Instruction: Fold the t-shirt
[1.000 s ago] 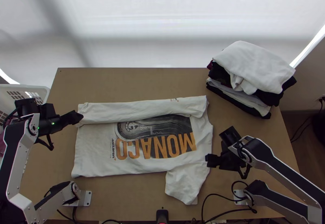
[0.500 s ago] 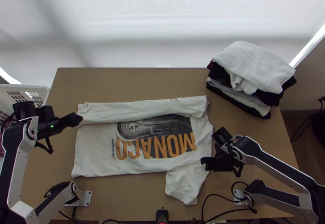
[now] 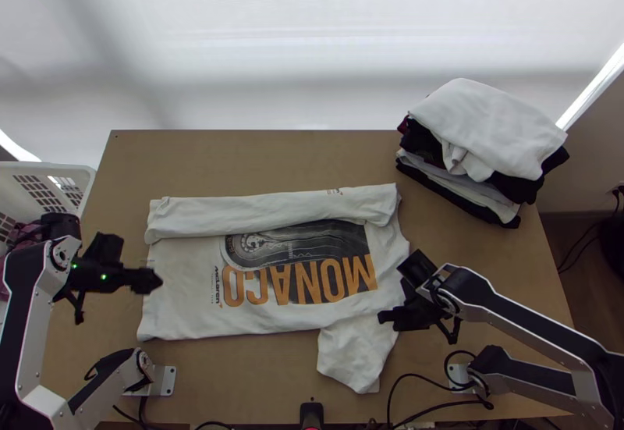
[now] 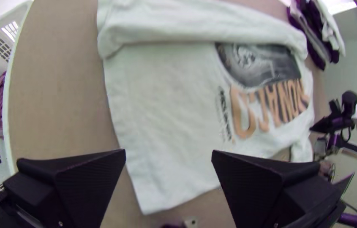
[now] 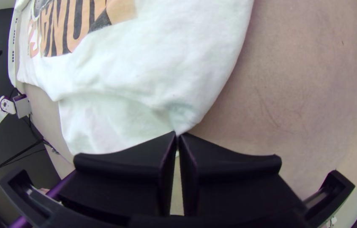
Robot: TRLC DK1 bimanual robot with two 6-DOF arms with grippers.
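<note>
On the bench (image 3: 257, 157), inside its far and near edges: t-shirt (image 3: 183, 282) spread, far side folded inward | left end effector (image 4: 169, 153) spread above hem; right end effector (image 5: 177, 134) pinching cloth beside near sleeve (image 3: 355, 356) | best lift hem corner and shoulder together, low, taut | bare near-edge strip gives room; garment pile (image 3: 487, 133) crowds far right corner

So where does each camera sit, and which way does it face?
Top view: fixed high over the table's near edge, looking steeply down; left arm and right arm show.
Left wrist view: on the left arm, looking across the t-shirt; its own left end effector shows, open.
Right wrist view: on the right arm, looking at sleeve and table; its own right end effector shows, fingertips together.
Both wrist views share the orange lettering.
</note>
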